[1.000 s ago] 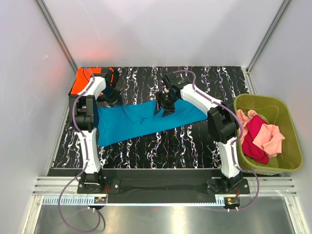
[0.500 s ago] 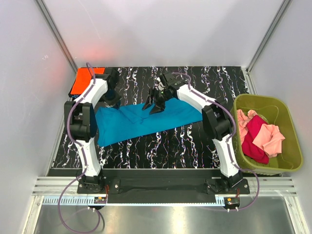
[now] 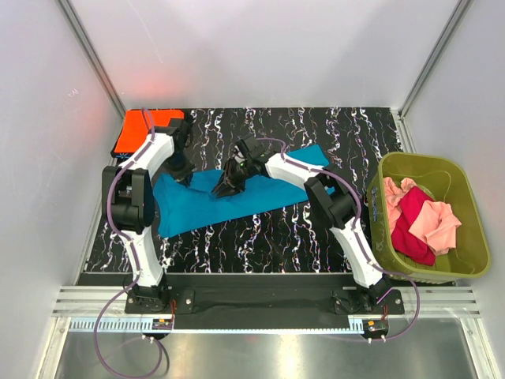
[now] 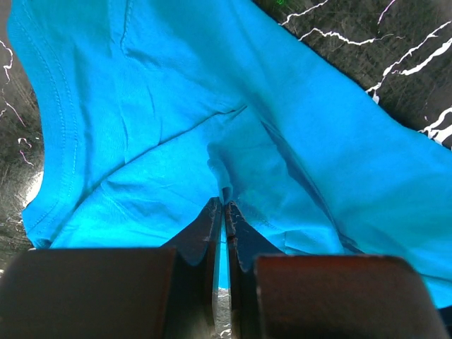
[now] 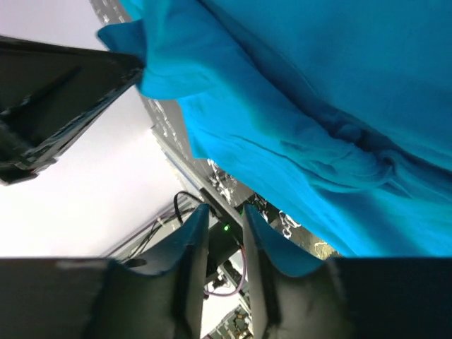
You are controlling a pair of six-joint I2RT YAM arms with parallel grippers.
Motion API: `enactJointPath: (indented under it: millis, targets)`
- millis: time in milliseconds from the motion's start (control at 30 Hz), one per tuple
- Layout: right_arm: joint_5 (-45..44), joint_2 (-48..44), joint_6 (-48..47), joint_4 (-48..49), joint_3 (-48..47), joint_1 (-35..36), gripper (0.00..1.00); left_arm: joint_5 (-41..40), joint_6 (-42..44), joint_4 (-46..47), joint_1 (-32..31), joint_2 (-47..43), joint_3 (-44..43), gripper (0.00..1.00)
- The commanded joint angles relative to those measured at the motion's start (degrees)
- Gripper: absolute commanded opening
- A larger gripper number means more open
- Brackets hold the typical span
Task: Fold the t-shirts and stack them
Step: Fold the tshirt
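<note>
The black marbled counter (image 3: pixel 276 237) is carrying the blue shirt (image 3: pixel 197 209), which is lying on a slant across the middle and rumpling up where the two arms are meeting over it. At the right edge the green bin (image 3: pixel 465 264) is holding the pink and red shirts (image 3: pixel 418 221) in a heap. The orange box (image 3: pixel 140 130) is sitting in the far left corner.

The left tool (image 4: pixel 224 206) is squeezing right down, jaws pressed together on a thin ridge of blue cloth near the shirt's left end. The right tool (image 5: pixel 224 220) is standing partly open, showing a narrow gap with nothing in it, and the blue cloth is bunching just beside it.

Here's what I'm worrying about. That left pinch is looking thin, so a pull could be slipping the cloth free, or lifting one layer only and dragging the fold crooked. If the right tool is closing on a bunched lump rather than a clean edge, the shirt could be twisting instead of folding flat. The arms are also working close together, so a bump is looking possible.
</note>
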State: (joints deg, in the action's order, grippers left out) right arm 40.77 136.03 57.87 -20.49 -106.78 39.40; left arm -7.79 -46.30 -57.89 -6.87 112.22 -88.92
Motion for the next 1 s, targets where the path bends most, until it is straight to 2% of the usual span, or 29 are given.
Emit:
enactJointPath:
  millis: [0, 100, 233, 700, 967]
  targets:
    - [-3.9, 0.1, 1.8, -0.2, -2.1, 0.4, 0.31, -1.6, 1.0, 0.9, 0.1, -0.3, -2.6, 0.08]
    - [-6.9, -0.4, 1.5, -2.5, -1.7, 0.9, 0.3, -1.5, 1.3, 0.8, 0.1, 0.1, -3.2, 0.08]
    - [-10.8, -1.2, 2.7, -3.5, 0.3, 1.0, 0.34, -1.6, 1.5, 0.8, 0.1, 0.4, -3.7, 0.08]
    - [-11.9, 4.6, 3.9, -4.9, -5.5, 1.8, 0.38, -1.2, 1.4, 0.6, 0.1, 1.5, -4.7, 0.09]
    - [-15.5, 5.7, 6.3, -8.9, -7.8, 1.9, 0.38, -0.6, 1.6, 0.9, 0.0, 1.7, -4.6, 0.09]
